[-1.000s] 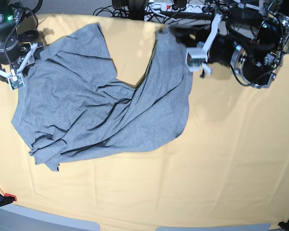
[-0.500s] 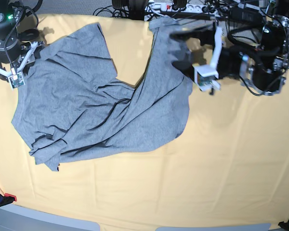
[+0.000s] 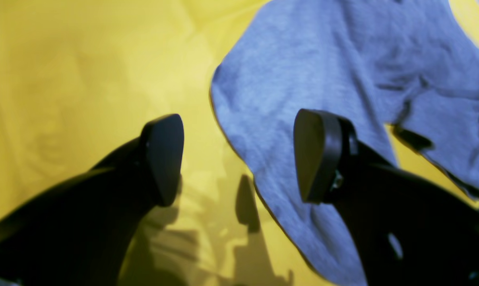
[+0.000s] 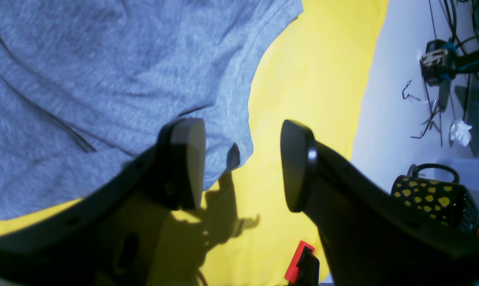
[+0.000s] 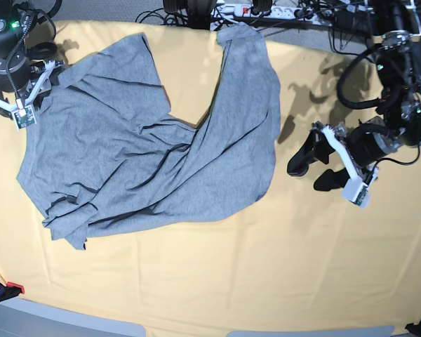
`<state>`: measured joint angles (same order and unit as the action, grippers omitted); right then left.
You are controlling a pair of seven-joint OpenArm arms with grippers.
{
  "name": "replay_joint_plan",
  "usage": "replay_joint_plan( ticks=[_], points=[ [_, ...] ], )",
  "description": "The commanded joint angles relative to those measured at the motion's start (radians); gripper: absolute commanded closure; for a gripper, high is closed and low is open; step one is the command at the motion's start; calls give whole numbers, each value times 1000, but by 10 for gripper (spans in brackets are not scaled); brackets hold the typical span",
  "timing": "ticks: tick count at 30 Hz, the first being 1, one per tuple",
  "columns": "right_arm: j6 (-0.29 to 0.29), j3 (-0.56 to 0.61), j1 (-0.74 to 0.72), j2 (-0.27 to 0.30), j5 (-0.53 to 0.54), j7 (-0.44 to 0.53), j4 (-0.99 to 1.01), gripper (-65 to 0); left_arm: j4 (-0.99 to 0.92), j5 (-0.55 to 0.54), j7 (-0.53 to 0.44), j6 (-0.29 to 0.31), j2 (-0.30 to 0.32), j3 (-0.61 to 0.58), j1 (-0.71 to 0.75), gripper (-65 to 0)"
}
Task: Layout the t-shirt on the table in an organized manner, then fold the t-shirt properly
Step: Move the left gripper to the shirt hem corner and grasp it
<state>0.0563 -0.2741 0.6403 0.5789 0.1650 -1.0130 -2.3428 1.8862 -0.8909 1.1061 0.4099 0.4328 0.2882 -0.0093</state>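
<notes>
- The t-shirt (image 5: 154,147) is heather-grey, plain side showing, no print visible in any view
- It lies crumpled on the table (image 5: 266,281), spread across the table's far-left part, with deep diagonal folds running through its middle
- One long flap of the t-shirt reaches up to the table's far edge; a bare notch of yellow cloth shows between that flap and the rest of the shirt
- The hem near the table's left front is bunched into small overlapping pleats
- The left gripper (image 5: 316,167) hovers over bare table just beside the t-shirt's right edge, jaws spread wide, nothing between them
- In the left wrist view the left gripper (image 3: 239,159) straddles the shirt's edge from above; one finger (image 3: 315,155) is over grey fabric, the other over yellow cloth, and whether either touches is hard to tell in the blur
- The right gripper (image 5: 34,98) sits at the t-shirt's far-left corner, jaws apart
- In the right wrist view the right gripper (image 4: 243,165) holds nothing; one finger is over the shirt's edge, the other over the table
</notes>
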Motion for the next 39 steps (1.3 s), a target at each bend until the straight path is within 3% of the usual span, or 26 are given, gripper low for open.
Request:
replay_joint_plan(
  ticks=[1, 7, 17, 20, 24, 28, 30, 31, 33, 34, 39],
  points=[
    [-4, -10, 0, 14, -16, 15, -13, -325, -24, -2, -33, -8, 0, 6, -29, -437],
    [-6, -10, 0, 14, -15, 14, -13, -325, -294, -6, -37, -4, -70, 6, -165, -437],
    [-8, -10, 0, 14, -16, 15, -13, -325, -785, -100, -24, 112, -158, -35, -370, -437],
    [-8, -10, 0, 14, -16, 15, -13, -325, -885, -179, 12, 188, -176, -105, -399, -437],
    [-8, -10, -1, 14, -15, 15, -13, -325, -916, -337, 129, 280, -208, -217, -413, -437],
    [-7, -10, 0, 14, -16, 14, -13, -325, -912, -497, 261, 288, -234, -310, -442, -431],
    [-7, -10, 0, 14, -16, 14, -13, -325, -912, -530, 272, 288, -239, -328, -463, -367],
    [-7, -10, 0, 14, -16, 14, -13, -325, -912, -530, 270, 288, -240, -327, -476, -289],
    [-7, -10, 0, 14, -15, 12, -13, -325, -912, -534, 271, 288, -237, -325, -505, -67],
    [-7, -10, 0, 14, -15, 11, -13, -325, -912, -536, 271, 288, -236, -319, -521, 0],
    [-7, -10, 0, 14, -15, 11, -13, -325, -911, -536, 272, 288, -236, -244, -603, 0]
  ],
)
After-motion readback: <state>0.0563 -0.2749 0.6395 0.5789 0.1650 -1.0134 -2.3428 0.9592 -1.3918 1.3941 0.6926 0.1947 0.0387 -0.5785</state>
